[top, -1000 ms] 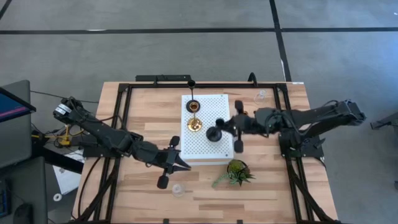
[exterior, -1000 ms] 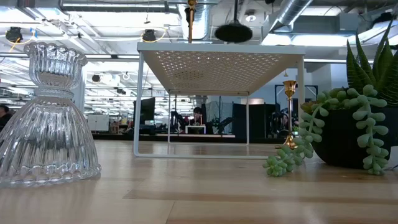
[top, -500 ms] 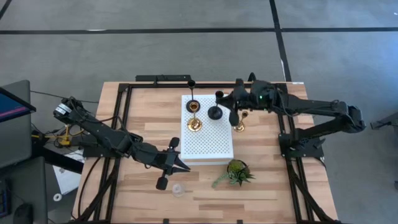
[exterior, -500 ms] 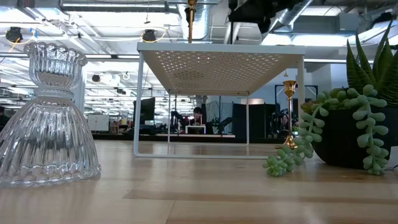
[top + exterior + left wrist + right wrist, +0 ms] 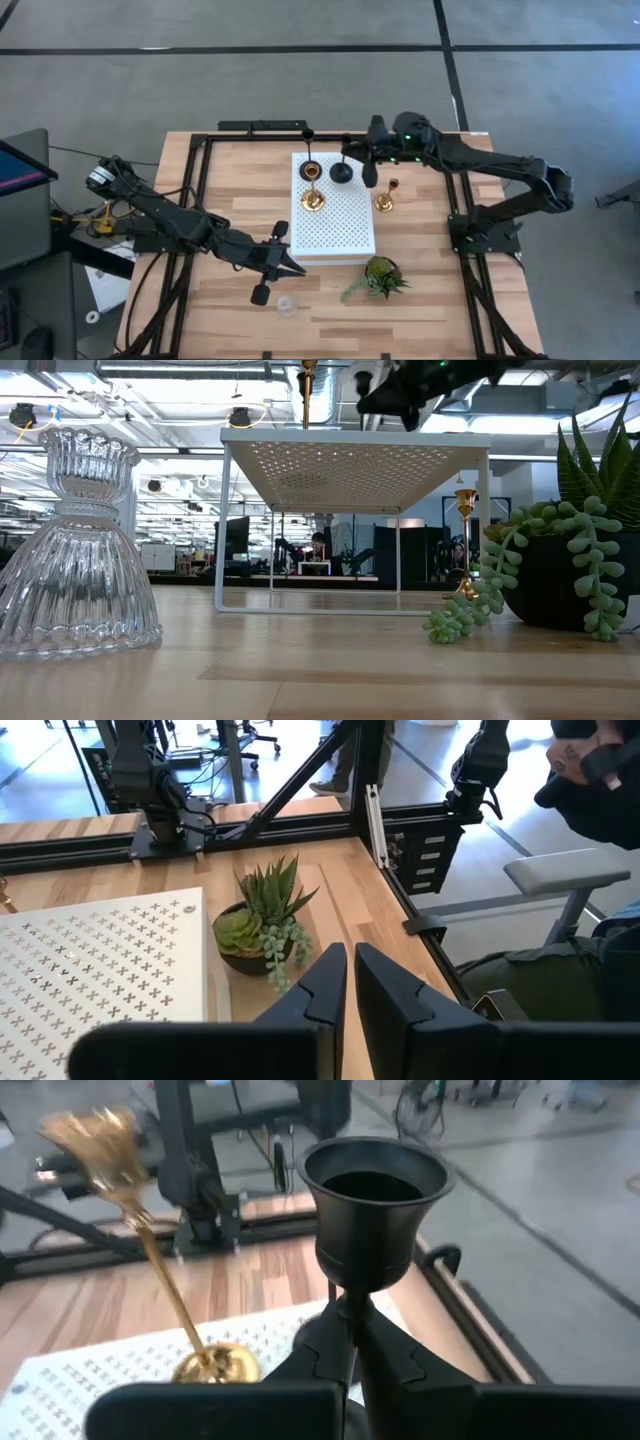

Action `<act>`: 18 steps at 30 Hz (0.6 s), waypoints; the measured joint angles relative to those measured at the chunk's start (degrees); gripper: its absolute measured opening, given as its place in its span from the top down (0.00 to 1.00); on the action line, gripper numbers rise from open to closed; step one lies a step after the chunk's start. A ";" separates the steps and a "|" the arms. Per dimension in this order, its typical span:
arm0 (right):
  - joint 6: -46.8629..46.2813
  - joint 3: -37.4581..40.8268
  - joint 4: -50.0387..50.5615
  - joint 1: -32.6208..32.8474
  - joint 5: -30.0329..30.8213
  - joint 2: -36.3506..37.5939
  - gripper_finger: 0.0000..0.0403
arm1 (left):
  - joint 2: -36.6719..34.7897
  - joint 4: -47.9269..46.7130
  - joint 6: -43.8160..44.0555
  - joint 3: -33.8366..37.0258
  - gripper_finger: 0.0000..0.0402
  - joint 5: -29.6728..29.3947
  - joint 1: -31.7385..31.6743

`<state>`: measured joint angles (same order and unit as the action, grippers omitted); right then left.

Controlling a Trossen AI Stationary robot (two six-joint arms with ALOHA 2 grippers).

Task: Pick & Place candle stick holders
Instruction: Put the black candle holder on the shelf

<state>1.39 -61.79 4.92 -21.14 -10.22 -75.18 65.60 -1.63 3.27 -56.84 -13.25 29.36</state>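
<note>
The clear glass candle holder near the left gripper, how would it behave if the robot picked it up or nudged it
The clear glass holder looks thick and ribbed, so probably heavy for its size and rigid. Its flared base suggests it would slide rather than tip when nudged. The smooth glass neck may be slippery for the shut left gripper beside it, and a drop could chip it.

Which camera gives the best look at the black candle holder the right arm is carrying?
The right wrist view: the black candle holder fills it, cup up, stem pinched in the right gripper jaws. The high view shows it small, its round base over the white perforated board. The low view shows a dark shape. The left wrist view misses it.
</note>
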 joint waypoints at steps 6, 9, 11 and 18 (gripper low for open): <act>0.06 -4.60 1.25 -1.30 0.02 -3.85 1.00 | 0.01 -0.11 0.00 0.00 0.94 0.03 0.00; 0.06 -5.11 3.38 -2.22 0.08 -3.94 1.00 | 0.02 -0.13 0.00 0.00 0.94 0.01 0.00; 0.05 -5.18 3.64 -2.67 0.19 -3.91 1.00 | 0.02 -0.22 0.00 0.00 0.94 0.01 0.00; 0.07 -5.23 6.64 -3.41 1.56 -3.90 1.00 | 0.02 -0.37 0.00 0.00 0.94 0.01 0.00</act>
<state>1.47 -67.02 11.56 -24.56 -8.66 -79.08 65.63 -2.00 3.27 -56.84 -13.23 29.36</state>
